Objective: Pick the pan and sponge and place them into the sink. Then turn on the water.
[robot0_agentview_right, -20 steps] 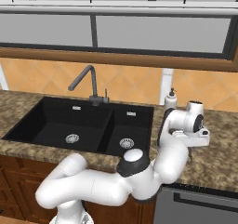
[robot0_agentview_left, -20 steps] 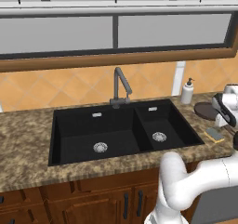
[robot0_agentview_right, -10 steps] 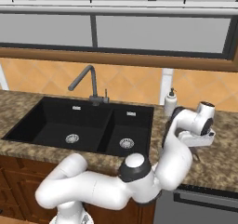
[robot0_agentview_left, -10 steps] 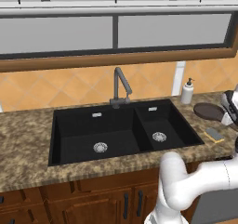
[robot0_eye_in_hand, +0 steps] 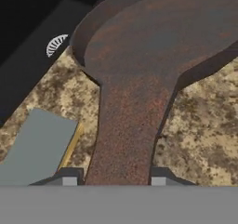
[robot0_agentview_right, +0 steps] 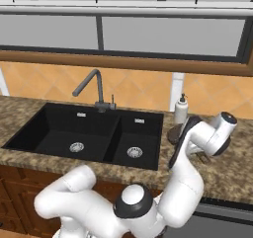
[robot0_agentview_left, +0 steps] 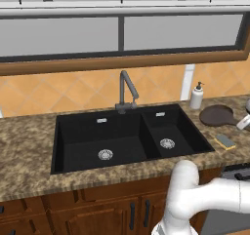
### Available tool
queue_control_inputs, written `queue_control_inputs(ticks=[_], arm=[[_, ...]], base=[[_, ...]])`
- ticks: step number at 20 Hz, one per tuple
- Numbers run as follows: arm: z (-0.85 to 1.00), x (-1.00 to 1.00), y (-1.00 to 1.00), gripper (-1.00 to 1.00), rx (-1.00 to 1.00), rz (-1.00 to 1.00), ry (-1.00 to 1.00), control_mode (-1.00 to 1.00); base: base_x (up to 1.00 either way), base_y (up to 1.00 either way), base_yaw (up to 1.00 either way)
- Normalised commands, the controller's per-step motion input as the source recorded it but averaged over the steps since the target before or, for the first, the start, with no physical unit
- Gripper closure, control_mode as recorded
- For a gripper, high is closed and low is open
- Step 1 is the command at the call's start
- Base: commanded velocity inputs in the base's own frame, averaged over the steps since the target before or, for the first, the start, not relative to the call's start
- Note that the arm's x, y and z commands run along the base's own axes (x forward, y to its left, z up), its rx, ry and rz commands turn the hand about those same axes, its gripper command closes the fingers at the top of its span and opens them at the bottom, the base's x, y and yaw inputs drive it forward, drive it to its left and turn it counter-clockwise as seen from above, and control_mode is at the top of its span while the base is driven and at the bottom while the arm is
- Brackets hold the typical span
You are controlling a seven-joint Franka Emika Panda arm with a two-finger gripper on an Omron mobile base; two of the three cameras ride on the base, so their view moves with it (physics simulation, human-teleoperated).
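Left base view: the pan [robot0_agentview_left: 217, 115] and sponge [robot0_agentview_left: 225, 141] lie on the worktop [robot0_agentview_left: 29, 151] right of the sink [robot0_agentview_left: 127, 136].

Hand view: the closed claw [robot0_eye_in_hand: 112, 180] grips the pan's handle [robot0_eye_in_hand: 123, 144]; the long handle could let the pan twist or clip the sponge.

Both base views look forward and down from behind, left and right, sharing the sink [robot0_agentview_left: 132, 136] and surface [robot0_agentview_left: 29, 151]. The hand view sits close over the pan [robot0_eye_in_hand: 153, 56].

A white soap bottle [robot0_agentview_left: 196, 95] stands on the speckled granite counter [robot0_agentview_left: 29, 151] at right of frame, before an orange tiled backsplash [robot0_agentview_left: 73, 90]. Wood cabinets [robot0_agentview_left: 88, 214] run below, a window [robot0_agentview_left: 122, 31] above.
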Motion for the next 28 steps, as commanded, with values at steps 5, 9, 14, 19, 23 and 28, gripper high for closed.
queue_control_inputs(ticks=[5,9,14,19,23,28], arm=[[0.68,-0.35,0.58,1.0,0.01,0.0,-0.29,-1.0],[0.72,-0.31,0.62,1.0,0.01,0.0,-0.08,-1.0],[0.67,-0.48,0.71,1.0,0.08,0.0,0.12,-1.0],[0.61,-0.55,0.76,1.0,0.19,0.0,0.24,-1.0],[0.36,-0.72,0.67,1.0,0.23,-0.11,-0.01,-1.0],[0.02,-0.66,0.92,1.0,0.09,-0.31,-0.06,-1.0]], base=[[0.0,0.0,0.0],[0.0,0.0,0.0],[0.0,0.0,0.0],[0.0,0.0,0.0],[0.0,0.0,0.0],[0.0,0.0,0.0]])
